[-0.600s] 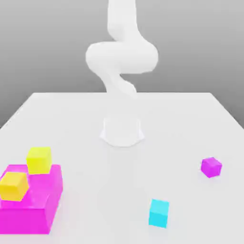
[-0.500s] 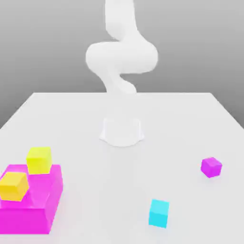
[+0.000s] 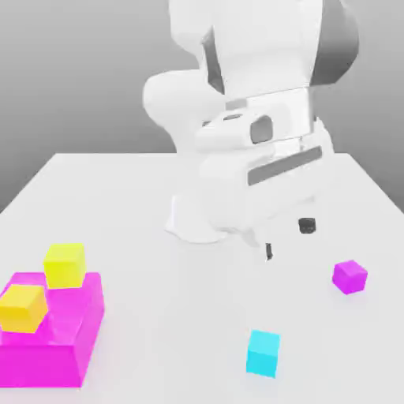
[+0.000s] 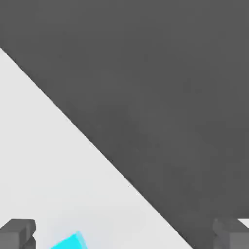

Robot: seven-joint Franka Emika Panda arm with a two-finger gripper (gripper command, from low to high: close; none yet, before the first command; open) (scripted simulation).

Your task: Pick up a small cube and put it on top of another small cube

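Above the white table point(image 3: 118, 197), your gripper point(image 3: 288, 238) hangs with its jaws spread wide and nothing between them, the arm's white bulk looming over the scene in the exterior view. You will find the small cyan cube point(image 3: 263, 353) resting on the tabletop below the pincer and nearer the camera, well apart from the fingertips point(image 3: 307, 226); the hand view catches just a corner of that cube point(image 4: 68, 241) near one of the two dark finger pads point(image 4: 17, 232).

Off to the pincer's side toward the exterior view's right sits the small purple-magenta cube point(image 3: 349, 276), also flat on the table and apart from the cyan one. Far across, toward the exterior view's left, a large magenta block point(image 3: 75, 339) carries two yellow cubes point(image 3: 64, 264).

Expect the cyan cube to be light, rigid and smooth-faced, so it should not deform but could slip if pinched off-centre. You would do best to close on two opposite vertical faces, pads flat and centred, low enough to stay clear of the top edge.
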